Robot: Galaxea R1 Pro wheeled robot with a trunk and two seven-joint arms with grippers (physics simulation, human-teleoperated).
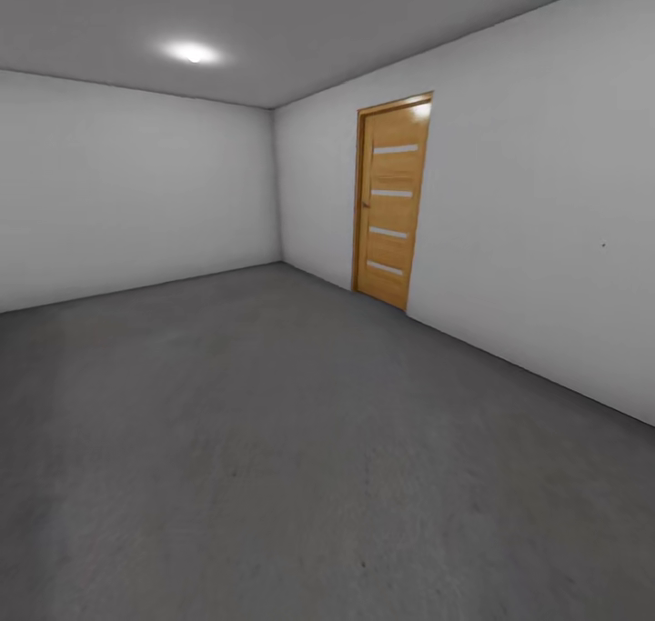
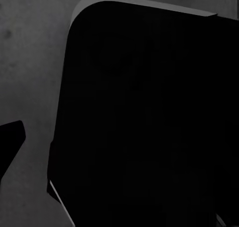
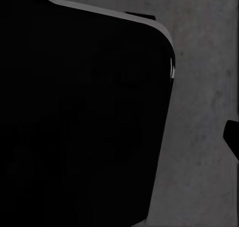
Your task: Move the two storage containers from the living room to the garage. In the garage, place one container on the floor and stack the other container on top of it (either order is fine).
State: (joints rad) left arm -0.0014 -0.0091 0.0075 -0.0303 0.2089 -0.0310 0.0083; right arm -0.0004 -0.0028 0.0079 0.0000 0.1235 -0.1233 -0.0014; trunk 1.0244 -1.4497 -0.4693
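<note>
Garage floor (image 1: 273, 475) bare, wooden door (image 1: 391, 203) upper right; container bearing from either claw, claw state: can't tell.

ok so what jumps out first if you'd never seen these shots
The wooden door with pale horizontal strips, shut in the white wall on the right, is the one spot of colour. Next comes the bare grey concrete floor, then the ceiling spotlight glowing at upper left.
</note>
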